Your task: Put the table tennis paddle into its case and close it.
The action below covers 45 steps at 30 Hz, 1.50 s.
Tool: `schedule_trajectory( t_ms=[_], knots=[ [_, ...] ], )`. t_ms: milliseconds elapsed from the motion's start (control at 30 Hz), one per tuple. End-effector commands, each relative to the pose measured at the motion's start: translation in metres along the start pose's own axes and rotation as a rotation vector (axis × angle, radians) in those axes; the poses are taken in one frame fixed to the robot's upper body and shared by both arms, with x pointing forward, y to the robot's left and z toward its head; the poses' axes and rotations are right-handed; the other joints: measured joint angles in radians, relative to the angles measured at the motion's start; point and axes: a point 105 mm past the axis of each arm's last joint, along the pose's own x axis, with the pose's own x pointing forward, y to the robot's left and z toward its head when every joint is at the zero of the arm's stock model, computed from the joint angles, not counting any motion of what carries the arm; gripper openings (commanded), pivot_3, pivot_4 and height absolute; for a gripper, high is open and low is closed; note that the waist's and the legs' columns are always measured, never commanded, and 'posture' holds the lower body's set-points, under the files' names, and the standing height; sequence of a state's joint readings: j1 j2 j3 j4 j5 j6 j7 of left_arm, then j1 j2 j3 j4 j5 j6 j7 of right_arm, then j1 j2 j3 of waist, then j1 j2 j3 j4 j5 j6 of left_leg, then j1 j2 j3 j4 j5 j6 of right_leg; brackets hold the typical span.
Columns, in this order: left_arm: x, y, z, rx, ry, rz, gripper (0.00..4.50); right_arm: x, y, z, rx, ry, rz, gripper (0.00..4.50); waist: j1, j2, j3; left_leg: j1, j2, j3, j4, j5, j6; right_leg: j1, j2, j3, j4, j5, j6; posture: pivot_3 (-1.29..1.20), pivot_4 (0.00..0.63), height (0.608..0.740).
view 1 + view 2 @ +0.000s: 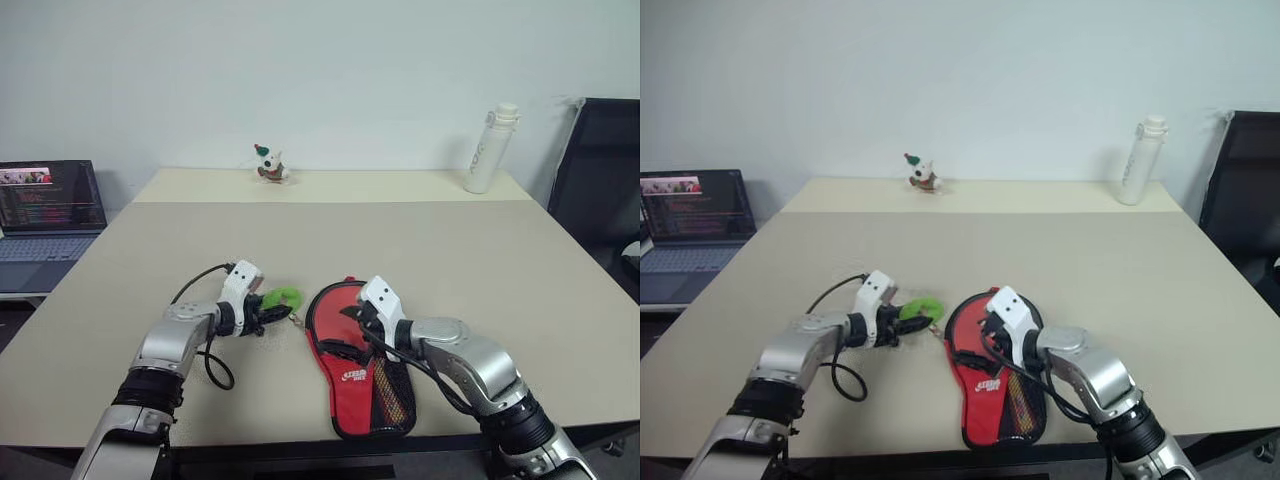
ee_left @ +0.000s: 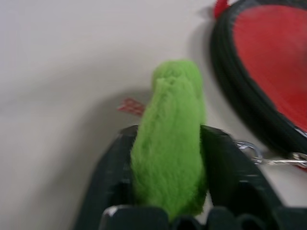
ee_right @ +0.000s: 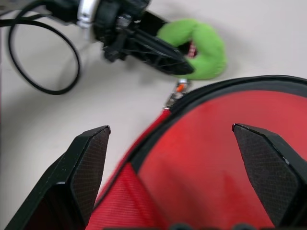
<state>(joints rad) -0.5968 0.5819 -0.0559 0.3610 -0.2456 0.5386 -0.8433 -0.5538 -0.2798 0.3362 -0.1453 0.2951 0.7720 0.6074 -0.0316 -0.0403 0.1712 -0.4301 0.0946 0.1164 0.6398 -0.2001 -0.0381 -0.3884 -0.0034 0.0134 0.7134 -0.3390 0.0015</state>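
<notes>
The case lies flat near the table's front edge, red side with mesh pocket and white logo facing up, its round end away from me. A fuzzy green tag hangs from a small metal chain at its left rim. My left gripper is shut on that green tag, one black finger on each side. My right gripper hovers open just over the case's round red end, nothing between its fingers. The table tennis paddle is hidden.
On the beige table, a white bottle stands at the far right and a small toy figure at the far middle. An open laptop sits off to the left, and a black chair on the right.
</notes>
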Motion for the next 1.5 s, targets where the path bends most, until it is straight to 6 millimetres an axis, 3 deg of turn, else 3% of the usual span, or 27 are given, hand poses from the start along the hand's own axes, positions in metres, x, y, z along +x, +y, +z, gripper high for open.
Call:
schedule_trajectory(
  t_ms=[33,100,333,533,767,1000,1500],
  knots=[
    [-0.002,0.0,0.001,0.028,0.006,0.012,0.64,0.004,0.0,0.008,-0.031,-0.017,-0.002,4.5,-0.001,0.0,0.0,0.0,0.0,0.0,0.001,0.0,0.0,0.0,0.0,0.0,0.001,0.0,0.0,0.0,0.15,0.74],
    [-0.004,0.003,0.004,0.043,0.005,0.034,0.02,0.008,0.0,0.004,-0.032,0.001,-0.004,4.5,-0.001,0.0,0.0,0.0,0.0,-0.001,0.002,0.0,0.0,0.0,0.0,0.0,0.002,0.0,0.0,0.0,0.15,0.74],
    [0.003,0.024,0.041,0.03,-0.093,0.145,0.02,0.017,0.004,-0.018,-0.034,0.074,-0.008,4.5,0.002,0.0,0.0,0.0,0.0,-0.002,0.004,0.0,0.001,0.0,0.001,-0.001,0.004,0.0,0.0,0.0,0.15,0.74],
    [0.027,0.04,0.055,0.004,-0.106,0.221,0.02,0.018,-0.001,-0.045,-0.027,0.159,-0.045,4.5,0.002,-0.001,0.0,0.0,0.0,-0.002,0.004,-0.001,0.002,0.001,0.001,-0.001,0.003,0.0,0.0,0.0,0.15,0.74],
    [0.055,0.044,0.074,0.1,-0.099,0.335,0.02,0.015,0.003,-0.06,-0.002,0.196,-0.044,4.5,0.002,-0.002,-0.001,0.0,0.0,-0.002,0.005,0.0,0.001,0.001,0.001,-0.001,0.004,0.0,0.0,0.0,0.15,0.74],
    [0.08,0.022,0.105,0.223,-0.144,0.37,0.02,0.015,0.017,-0.073,0.039,0.22,-0.028,4.5,0.0,-0.003,-0.002,0.0,-0.001,-0.002,0.005,0.0,0.001,0.001,0.001,-0.001,0.004,0.0,0.0,0.0,0.15,0.74],
    [0.128,-0.071,0.147,0.53,-0.208,0.138,0.02,0.012,0.043,-0.098,0.094,0.275,0.015,4.5,0.002,-0.003,-0.004,0.001,-0.012,-0.004,0.004,0.0,0.001,0.002,0.001,-0.001,0.003,0.0,0.001,0.0,0.15,0.74]
  ],
)
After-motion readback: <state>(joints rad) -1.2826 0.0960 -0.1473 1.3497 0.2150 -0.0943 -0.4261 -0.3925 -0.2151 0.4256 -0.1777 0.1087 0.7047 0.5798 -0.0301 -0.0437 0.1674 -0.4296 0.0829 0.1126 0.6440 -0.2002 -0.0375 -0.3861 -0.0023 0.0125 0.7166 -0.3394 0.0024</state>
